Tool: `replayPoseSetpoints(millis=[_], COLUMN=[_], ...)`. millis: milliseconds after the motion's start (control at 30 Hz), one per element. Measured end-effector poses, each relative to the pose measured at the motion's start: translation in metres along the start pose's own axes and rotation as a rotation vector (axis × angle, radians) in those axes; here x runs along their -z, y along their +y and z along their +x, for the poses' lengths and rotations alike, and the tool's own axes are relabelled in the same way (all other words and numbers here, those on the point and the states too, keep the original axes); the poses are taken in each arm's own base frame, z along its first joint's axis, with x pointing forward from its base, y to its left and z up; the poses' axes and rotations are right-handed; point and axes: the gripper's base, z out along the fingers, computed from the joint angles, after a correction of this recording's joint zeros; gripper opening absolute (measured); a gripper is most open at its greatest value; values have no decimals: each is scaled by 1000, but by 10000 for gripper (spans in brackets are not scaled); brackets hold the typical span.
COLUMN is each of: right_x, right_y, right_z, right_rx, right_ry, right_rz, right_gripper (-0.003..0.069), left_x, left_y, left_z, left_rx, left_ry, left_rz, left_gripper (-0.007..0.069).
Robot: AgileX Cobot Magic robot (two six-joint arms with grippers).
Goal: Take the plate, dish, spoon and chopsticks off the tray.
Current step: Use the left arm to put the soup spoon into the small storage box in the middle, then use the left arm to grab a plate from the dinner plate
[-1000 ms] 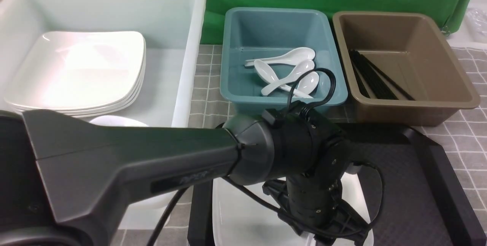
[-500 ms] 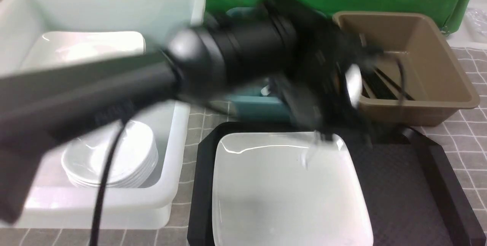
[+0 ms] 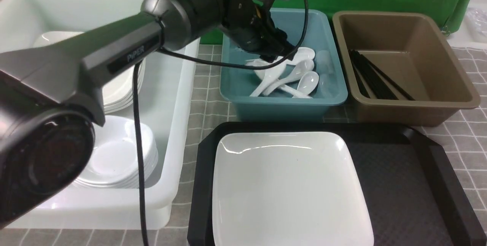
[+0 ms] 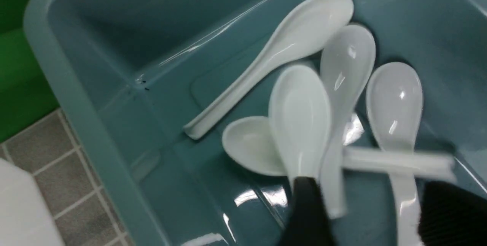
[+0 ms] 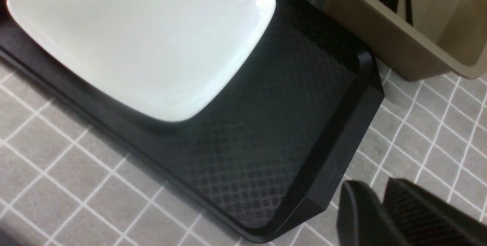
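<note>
Left gripper (image 4: 371, 189) hangs spread wide over the teal tub (image 4: 76, 97). The spoon (image 4: 300, 124) lies right at one fingertip, across other spoons (image 4: 393, 101).

Left end effector (image 4: 371, 192), jaws apart

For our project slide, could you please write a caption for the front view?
Left gripper open over the teal tub of white spoons, while the square plate sits on the black tray.
</note>
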Motion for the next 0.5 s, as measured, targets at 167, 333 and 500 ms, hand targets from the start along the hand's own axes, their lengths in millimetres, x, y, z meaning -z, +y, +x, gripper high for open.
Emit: replayPoseSetpoints(millis=[167,333,500], right_x=[0,0,0], right_y=[0,0,0], right_z=[0,-1,-1], right_rx=[-1,-1,17], right_ry=[-1,-8,-17], right_rz=[-3,-4,-6], right_gripper=[142,144,144], left_x=[28,86,140], left_y=[0,-10,-56], left_z=[-8,-8,21], left_rx=[3,-47,-302], left_ry=[27,202,345], left_rz=[6,38,177], left_gripper=[609,475,69])
